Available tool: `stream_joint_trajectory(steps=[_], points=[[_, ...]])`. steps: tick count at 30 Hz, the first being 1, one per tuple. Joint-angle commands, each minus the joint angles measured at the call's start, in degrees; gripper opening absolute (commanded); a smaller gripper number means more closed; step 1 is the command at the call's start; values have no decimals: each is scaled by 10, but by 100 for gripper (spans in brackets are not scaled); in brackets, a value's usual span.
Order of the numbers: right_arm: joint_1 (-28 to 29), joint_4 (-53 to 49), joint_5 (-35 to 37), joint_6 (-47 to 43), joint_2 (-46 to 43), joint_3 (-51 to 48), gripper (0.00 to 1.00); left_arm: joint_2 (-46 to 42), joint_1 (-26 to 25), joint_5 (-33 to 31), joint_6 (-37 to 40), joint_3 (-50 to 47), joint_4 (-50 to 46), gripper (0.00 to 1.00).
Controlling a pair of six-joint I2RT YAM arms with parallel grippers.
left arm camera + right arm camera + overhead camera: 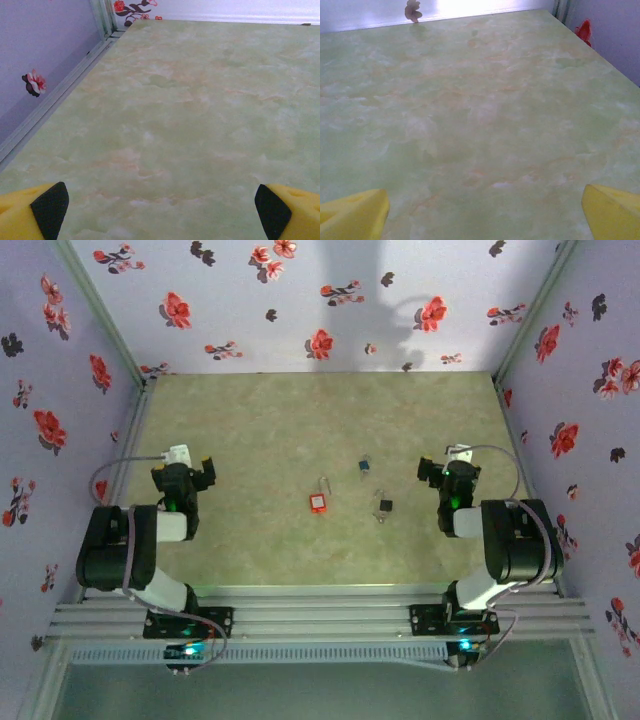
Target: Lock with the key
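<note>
The lock (317, 502), a small red-orange padlock with a pale label and a thin shackle, lies flat near the middle of the green table. Right of it lies a small dark key (383, 506) on a ring, and a second small bluish piece (364, 466) sits a little farther back. My left gripper (183, 472) hovers well to the left of the lock, open and empty. My right gripper (447, 472) is to the right of the key, also open and empty. In the left wrist view the left gripper (161, 212) has bare table between its yellow fingertips (30, 220); the right gripper (485, 212) likewise.
Floral-patterned walls (300, 300) enclose the table on the left, back and right. A metal rail (55, 95) runs along the left wall's foot. The arm bases stand on an aluminium frame (320, 615) at the near edge.
</note>
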Motion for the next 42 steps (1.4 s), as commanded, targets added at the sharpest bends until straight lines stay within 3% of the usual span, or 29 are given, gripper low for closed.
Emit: stream_joint_trajectory(steps=[1, 34, 36, 40, 42], points=[[-5, 3, -6, 10, -1, 6, 99, 5, -3, -14, 11, -4, 26, 100], [-5, 4, -6, 10, -2, 4, 99, -8, -4, -14, 11, -13, 35, 100], [-5, 14, 1, 11, -12, -3, 99, -45, -3, -14, 11, -13, 0, 100], [-2, 22, 9, 5, -96, -47, 99, -141, -7, -17, 3, 39, -161, 100], [11, -67, -6, -7, -178, -36, 99, -184, -7, -46, -91, 66, -215, 100]])
